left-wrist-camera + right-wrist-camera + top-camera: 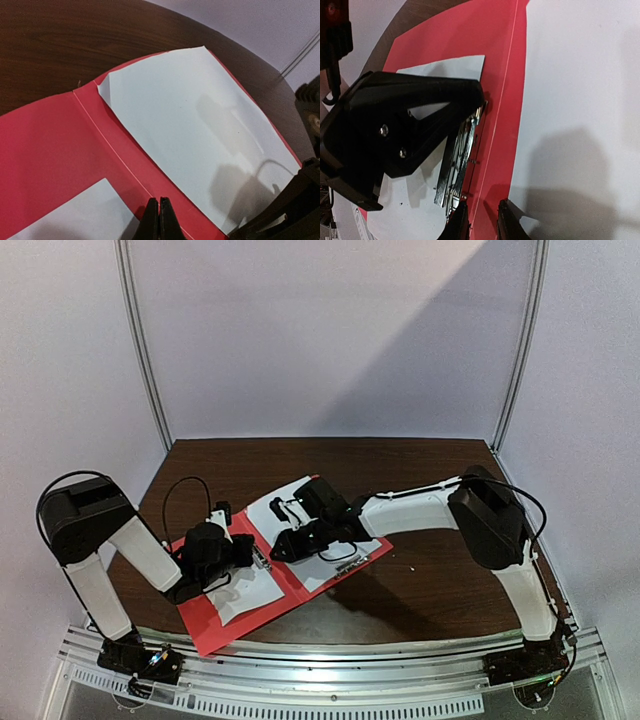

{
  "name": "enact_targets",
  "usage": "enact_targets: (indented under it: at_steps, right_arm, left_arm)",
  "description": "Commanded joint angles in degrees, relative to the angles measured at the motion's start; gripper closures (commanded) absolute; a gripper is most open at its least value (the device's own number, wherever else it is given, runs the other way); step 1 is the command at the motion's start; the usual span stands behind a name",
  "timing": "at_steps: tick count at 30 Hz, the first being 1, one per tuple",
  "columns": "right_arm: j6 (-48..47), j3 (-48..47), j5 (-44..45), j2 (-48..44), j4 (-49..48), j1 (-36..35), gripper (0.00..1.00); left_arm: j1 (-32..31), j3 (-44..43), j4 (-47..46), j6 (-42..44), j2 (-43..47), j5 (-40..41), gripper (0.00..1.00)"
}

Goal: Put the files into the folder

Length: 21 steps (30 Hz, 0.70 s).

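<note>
The red folder [212, 633] lies open on the table. The large white sheet [324, 571] lies on its right half and the small white sheet [240, 602] on its left half. My left gripper [248, 552] is shut and empty, its tips [159, 216] low over the red card beside the central fold. In the right wrist view its black body [400, 130] reaches the metal clip [461, 155]. My right gripper [282, 546] is open a little, its fingers straddling the fold [482, 222]. One fingertip [508, 220] sits at the large sheet's edge [580, 100].
The two grippers are close together over the folder's middle. The right gripper [292, 200] shows at the lower right of the left wrist view. Dark wooden table [440, 580] surrounds the folder. White walls and metal posts enclose the table.
</note>
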<state>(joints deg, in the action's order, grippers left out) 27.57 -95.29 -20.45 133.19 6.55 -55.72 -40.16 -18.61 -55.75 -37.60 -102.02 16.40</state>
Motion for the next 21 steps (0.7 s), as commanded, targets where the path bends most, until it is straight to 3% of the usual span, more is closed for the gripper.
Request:
enact_targets:
  at_steps: [1, 8, 21]
  right_arm:
    - [-2.85, -2.56, 0.33, 6.82, 7.11, 1.88, 0.80]
    - [-3.02, -6.47, -0.13, 10.21, 7.88, 1.85, 0.80]
    - [-1.61, 4.23, -1.18, 2.92, 4.48, 0.91, 0.81]
  left_arm:
    - [-0.36, 2.38, 17.85, 4.00, -5.14, -7.52, 1.00]
    - [-0.44, 2.10, 14.11, 4.54, -6.23, -11.75, 1.00]
    - [-4.21, 2.04, 11.31, 1.42, -7.02, -14.90, 1.00]
